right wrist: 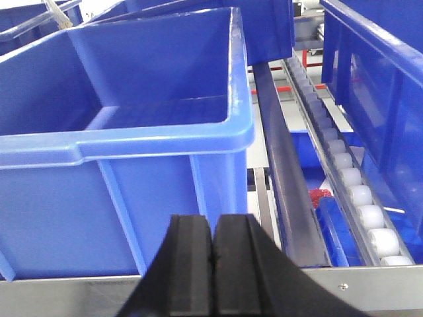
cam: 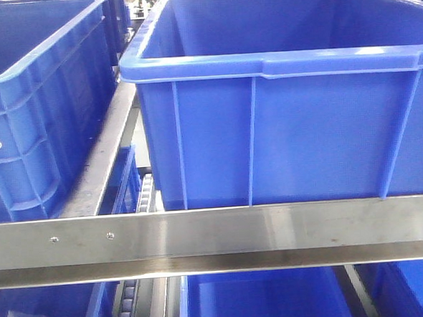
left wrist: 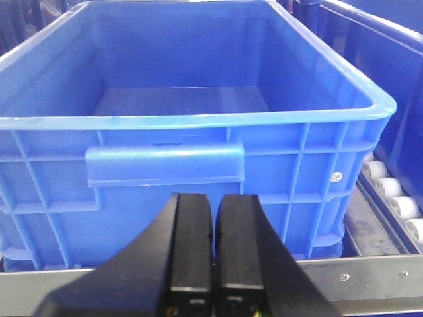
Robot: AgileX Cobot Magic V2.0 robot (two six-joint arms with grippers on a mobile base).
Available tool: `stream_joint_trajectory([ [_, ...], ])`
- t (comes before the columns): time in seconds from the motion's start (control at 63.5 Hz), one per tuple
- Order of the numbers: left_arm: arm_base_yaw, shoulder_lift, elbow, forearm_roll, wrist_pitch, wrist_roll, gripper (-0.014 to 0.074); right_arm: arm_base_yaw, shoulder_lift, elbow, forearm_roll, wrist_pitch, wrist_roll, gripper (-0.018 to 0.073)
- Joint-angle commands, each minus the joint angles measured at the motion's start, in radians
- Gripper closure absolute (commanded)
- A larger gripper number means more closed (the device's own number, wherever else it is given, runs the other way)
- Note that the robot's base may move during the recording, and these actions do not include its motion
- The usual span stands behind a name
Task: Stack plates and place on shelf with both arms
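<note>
Shelf rail (cam: 273, 226) carries blue crates (cam: 279, 97); left gripper (left wrist: 213, 264) and right gripper (right wrist: 213, 277) closed.

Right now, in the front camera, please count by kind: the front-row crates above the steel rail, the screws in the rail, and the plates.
Blue crates: 2
Screws: 2
Plates: 0
Total: 4

bright, soft-focus, glare on rims

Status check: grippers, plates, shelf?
Left gripper shut, empty. Right gripper shut, empty. No plates in view. Crates fill the shelf.
</note>
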Motion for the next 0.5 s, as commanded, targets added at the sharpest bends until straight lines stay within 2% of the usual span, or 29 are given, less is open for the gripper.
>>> stream_joint_trajectory([
  [0.0,-0.006,-0.018,0.023,-0.008,-0.086,-0.001,0.0495,-0.007,-0.022,-0.016,-0.010,-0.075,-0.010,0.0504],
  [0.252,-0.006,-0.018,0.023,-0.008,-0.086,-0.001,0.0495,-0.007,-0.022,-0.016,-0.014,-0.081,-0.005,0.0504],
  [0.488,-0.006,-0.018,0.023,-0.008,-0.086,-0.001,0.0495,-0.007,-0.022,-0.016,-0.138,-0.100,0.078,0.0504],
])
